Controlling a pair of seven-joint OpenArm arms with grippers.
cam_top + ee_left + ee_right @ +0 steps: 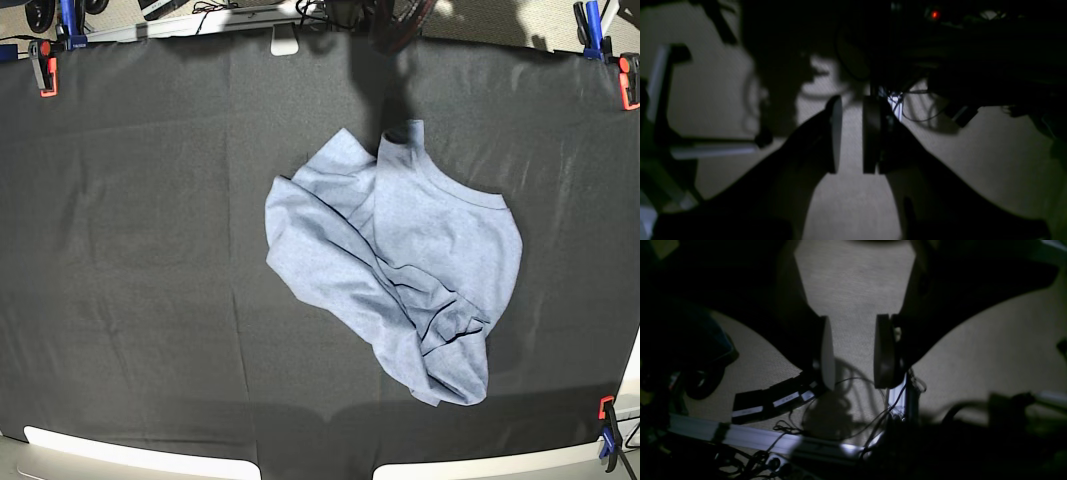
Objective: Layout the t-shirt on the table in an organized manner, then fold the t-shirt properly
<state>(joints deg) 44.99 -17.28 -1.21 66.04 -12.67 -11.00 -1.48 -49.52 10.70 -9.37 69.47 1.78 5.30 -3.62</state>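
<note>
Overhead, both arms point floorward off-table: left tool (852,135) and right tool (853,351) spread, empty.

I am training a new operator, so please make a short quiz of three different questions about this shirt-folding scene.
1. True or false: the t-shirt already lies flat and spread out on the table.
2. Which does the left gripper hold? A) the shirt B) a clamp C) nothing
3. Fill in: in the base view, the shirt lies toward the ___ side of the table.

Key
1. False: it is crumpled, with folds across its lower part.
2. C: the jaws stand apart with only floor between them. The right gripper is the same, with a wider gap.
3. Right.
</note>
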